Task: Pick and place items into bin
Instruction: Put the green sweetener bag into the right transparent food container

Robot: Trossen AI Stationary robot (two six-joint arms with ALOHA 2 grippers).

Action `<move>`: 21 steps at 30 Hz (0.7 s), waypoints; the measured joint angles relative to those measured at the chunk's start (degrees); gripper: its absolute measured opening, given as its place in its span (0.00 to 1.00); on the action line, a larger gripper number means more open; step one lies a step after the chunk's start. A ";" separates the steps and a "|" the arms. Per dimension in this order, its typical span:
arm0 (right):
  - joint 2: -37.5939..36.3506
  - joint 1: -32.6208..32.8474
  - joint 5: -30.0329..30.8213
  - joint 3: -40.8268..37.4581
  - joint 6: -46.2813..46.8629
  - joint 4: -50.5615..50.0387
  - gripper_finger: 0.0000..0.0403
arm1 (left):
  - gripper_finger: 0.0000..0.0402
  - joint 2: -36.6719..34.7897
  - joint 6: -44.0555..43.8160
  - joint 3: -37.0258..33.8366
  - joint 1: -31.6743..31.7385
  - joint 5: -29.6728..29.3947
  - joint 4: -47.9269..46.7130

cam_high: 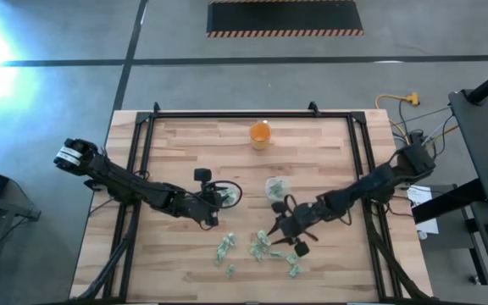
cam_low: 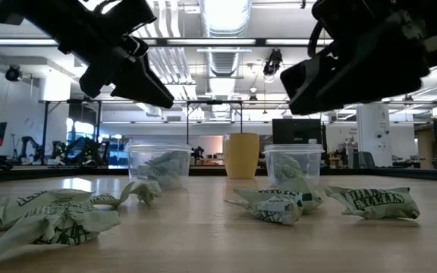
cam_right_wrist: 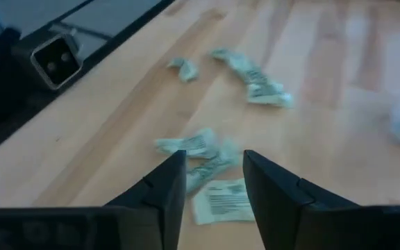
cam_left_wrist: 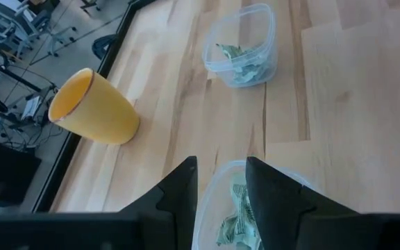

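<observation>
The right gripper (cam_right_wrist: 214,182) hangs with its fingers parted and nothing between them. Directly below and just ahead of its tips lie several of the wrinkly items (cam_right_wrist: 201,147), crumpled pale green and whitish wrappers loose on the wooden table (cam_right_wrist: 339,62). Farther ahead of that claw, a second little cluster (cam_right_wrist: 252,78) waits on the boards.

From above, the loose pieces (cam_high: 261,247) form a scatter just beside and under the right gripper (cam_high: 288,229), spreading toward the near table edge; roughly ten remain there, though a firm count is hard. The low view shows the closest of them (cam_low: 48,216) lying flat and untouched.

The left gripper (cam_left_wrist: 221,186) is also released, its fingers spread and empty, poised right over the left tub (cam_left_wrist: 236,208), a clear plastic bin that already has a few wrappers lying in it. Beyond that claw stands the second tub (cam_left_wrist: 242,47), likewise holding some green pieces, and off to the side of it the orange cup (cam_left_wrist: 92,107), which plays no part.

In the low view both tubs (cam_low: 158,165) (cam_low: 293,163) sit behind the loose scatter, each partly filled.

My reading: the job is partway through, perhaps less than half. Some pieces are binned, neither claw carries one, and the larger share on the table is not yet picked. The right arm looks best placed for the next grasp.
</observation>
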 joint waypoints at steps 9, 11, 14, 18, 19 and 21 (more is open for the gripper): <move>6.60 1.05 0.43 4.13 -0.62 -2.14 0.33 | 0.27 0.00 -0.34 0.02 0.00 0.00 -0.36; 7.17 1.05 0.48 4.29 -0.37 -2.07 0.33 | 0.27 0.00 -0.35 0.02 0.00 0.02 -0.38; 7.95 1.07 0.55 4.29 -0.04 -1.85 0.31 | 0.27 0.00 -0.35 0.03 0.00 0.02 -0.21; 8.99 1.05 0.56 4.61 0.38 -1.73 0.31 | 0.27 0.00 -0.35 0.02 0.00 0.00 -0.35; 9.22 1.05 0.57 4.79 0.38 -1.49 0.31 | 0.27 0.00 -0.35 0.02 0.00 0.00 -0.29; 9.65 1.05 0.57 4.97 0.42 -1.43 0.31 | 0.27 0.00 -0.35 0.02 0.00 0.01 -0.32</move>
